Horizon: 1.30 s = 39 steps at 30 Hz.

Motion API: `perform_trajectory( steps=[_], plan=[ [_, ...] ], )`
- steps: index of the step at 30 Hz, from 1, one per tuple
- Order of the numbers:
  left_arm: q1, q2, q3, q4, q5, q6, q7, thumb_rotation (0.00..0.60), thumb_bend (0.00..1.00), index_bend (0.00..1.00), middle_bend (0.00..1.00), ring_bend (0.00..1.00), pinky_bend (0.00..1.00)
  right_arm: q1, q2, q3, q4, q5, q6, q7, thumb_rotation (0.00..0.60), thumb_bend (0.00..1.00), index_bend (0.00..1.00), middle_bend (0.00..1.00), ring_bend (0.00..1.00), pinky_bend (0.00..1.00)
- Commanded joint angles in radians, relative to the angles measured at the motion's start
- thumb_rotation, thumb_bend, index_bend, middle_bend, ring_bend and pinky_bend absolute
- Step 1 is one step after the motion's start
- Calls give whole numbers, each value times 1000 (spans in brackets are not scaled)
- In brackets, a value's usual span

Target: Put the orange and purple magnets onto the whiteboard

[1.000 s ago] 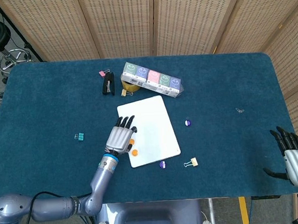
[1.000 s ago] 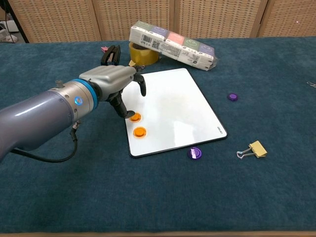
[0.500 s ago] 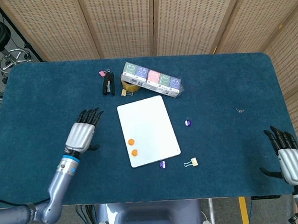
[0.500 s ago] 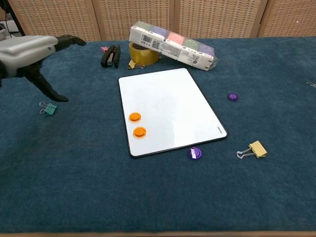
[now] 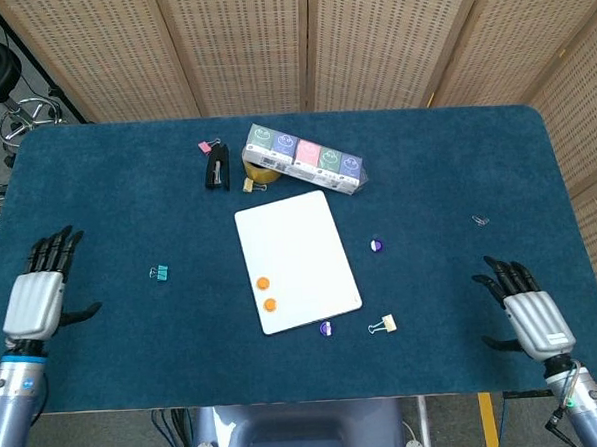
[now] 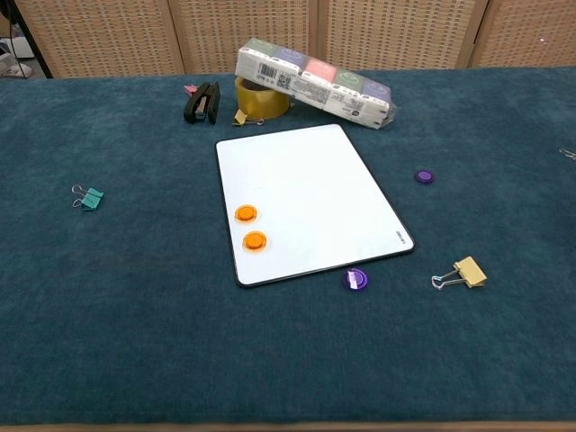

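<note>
The whiteboard [image 5: 309,233] [image 6: 315,189] lies flat in the middle of the blue table. Two orange magnets [image 5: 264,283] [image 5: 270,305] sit on its near left part, also seen as orange magnets [image 6: 246,213] [image 6: 255,240] in the chest view. One purple magnet [image 5: 326,328] [image 6: 355,279] lies on the cloth just off the board's near edge. A second purple magnet [image 5: 377,245] [image 6: 424,176] lies to the board's right. My left hand [image 5: 37,292] is at the table's left edge, open and empty. My right hand [image 5: 528,312] is at the near right, open and empty. Neither hand shows in the chest view.
A pack of tissues [image 5: 305,159] and a tape roll [image 5: 260,171] lie behind the board, with a black stapler [image 5: 217,169] and pink clip [image 5: 206,146] to their left. A teal clip [image 5: 159,273] lies left, a yellow binder clip [image 5: 386,325] near right, a small clip [image 5: 481,220] far right.
My left hand left the orange magnet on the board and drew back to the table's left edge. My right hand moved in leftward over the table.
</note>
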Motion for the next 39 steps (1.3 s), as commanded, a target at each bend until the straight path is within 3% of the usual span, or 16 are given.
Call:
perform_trajectory(
  steps=[1,7,12,17,24,29,39],
  plan=[
    [30,25,7,-7,13,19,-25,600,64,39,0,0,0,27,-23,2,7,-8,-29,-9,600,0,186,0,0,0],
    [59,61,3,-19,29,23,-36,600,64,41,0,0,0,99,-58,38,12,29,-113,-31,600,0,212,0,0,0],
    [81,79,5,-25,53,28,-50,600,65,51,0,0,0,202,-80,96,20,100,-251,43,600,34,241,0,0,0],
    [99,88,2,-25,70,33,-57,600,65,54,0,0,0,305,-133,159,92,166,-348,26,600,160,289,0,0,0],
    [119,92,-10,-21,95,37,-58,600,65,55,0,0,0,434,-265,222,247,280,-440,-59,600,178,327,0,0,0],
    [124,96,-26,-20,85,15,-65,600,65,57,0,0,0,523,-351,239,360,363,-526,-109,600,178,345,0,0,0],
    [134,108,-45,-23,89,-7,-90,600,65,91,0,0,0,609,-436,235,496,483,-607,-179,600,179,360,0,0,0]
  ],
)
